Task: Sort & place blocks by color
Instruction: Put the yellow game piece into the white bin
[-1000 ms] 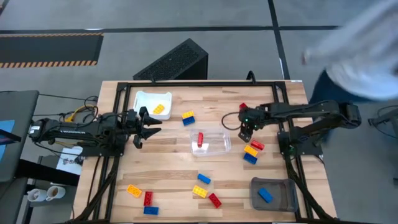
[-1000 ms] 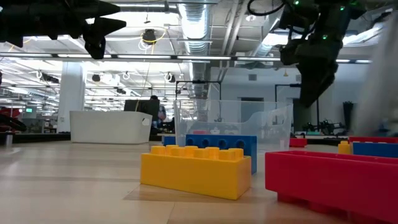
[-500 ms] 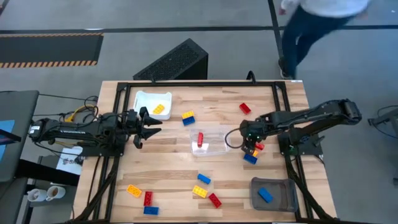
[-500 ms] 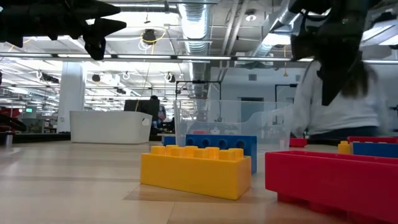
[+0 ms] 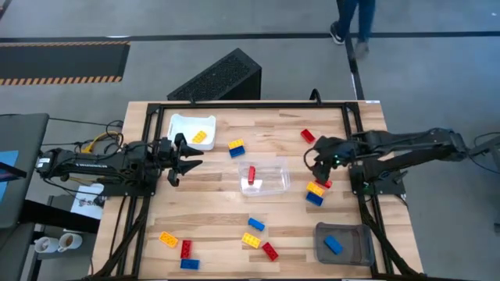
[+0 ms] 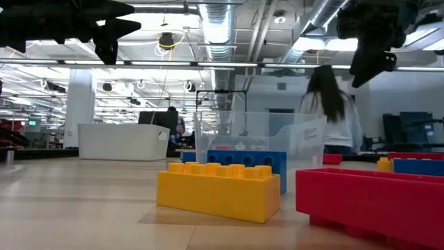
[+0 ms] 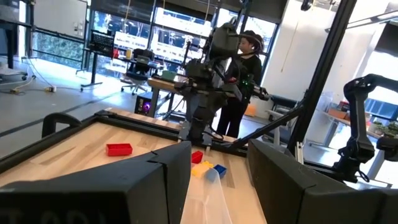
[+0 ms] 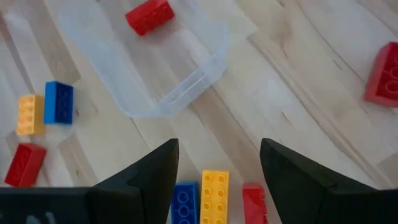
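Sorting so far: three blocks look placed, one yellow block (image 5: 201,137) in the white tray (image 5: 177,123), one red block (image 5: 251,176) in the clear tray (image 5: 275,186), one blue block (image 5: 333,245) in the grey bin (image 5: 348,234)
Loose near the right arm: a cluster of blue block, yellow block and red block (image 8: 215,196) side by side just beyond the clear tray, plus a lone red block (image 5: 308,136) towards the far edge
Loose mid-table: a yellow-and-blue pair (image 5: 236,147) near the white tray
Loose at the near edge: a blue block (image 5: 255,225), yellow block (image 5: 251,240) and red block (image 5: 269,251) together, and a yellow, red and blue group (image 5: 185,250) to the left
Right gripper (image 8: 216,165): fingers apart, nothing between them, hovering over the three-block cluster
Left gripper (image 5: 190,154): fingers apart and empty, hanging above the table beside the white tray, waiting
Judgement: early in the job; most blocks lie unsorted, and the cluster under the right gripper looks like the next pick
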`<state>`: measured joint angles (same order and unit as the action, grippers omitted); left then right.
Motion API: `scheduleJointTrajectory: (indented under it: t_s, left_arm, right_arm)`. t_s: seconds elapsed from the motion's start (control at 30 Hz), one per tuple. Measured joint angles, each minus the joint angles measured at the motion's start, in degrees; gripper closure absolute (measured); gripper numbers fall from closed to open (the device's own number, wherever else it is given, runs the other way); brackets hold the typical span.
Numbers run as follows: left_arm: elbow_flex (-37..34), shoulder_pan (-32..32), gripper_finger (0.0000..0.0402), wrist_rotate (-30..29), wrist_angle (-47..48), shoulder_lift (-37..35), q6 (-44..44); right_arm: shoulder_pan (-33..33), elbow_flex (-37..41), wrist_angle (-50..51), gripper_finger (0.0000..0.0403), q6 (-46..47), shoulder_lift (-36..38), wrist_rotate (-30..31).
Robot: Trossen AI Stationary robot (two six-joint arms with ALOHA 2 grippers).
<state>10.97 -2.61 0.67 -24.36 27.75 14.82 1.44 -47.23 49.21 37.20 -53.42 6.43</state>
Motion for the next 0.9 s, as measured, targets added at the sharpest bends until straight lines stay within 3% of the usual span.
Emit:
scheduleJointTrajectory:
  t_s: [0.33,0.9]
  left_arm:
    - [0.01,0.02,0.0255,0.0,0.0,0.0,-0.01]
    - [0.01,0.02,0.0255,-1.36,0.06,0.0,-0.08]
  right_arm:
    - [1.89,13.02,-7.43,0.0154,4.78,1.43,-4.35]
    - [6.07,13.26,2.64,0.0154,9.33,1.22,-3.39]
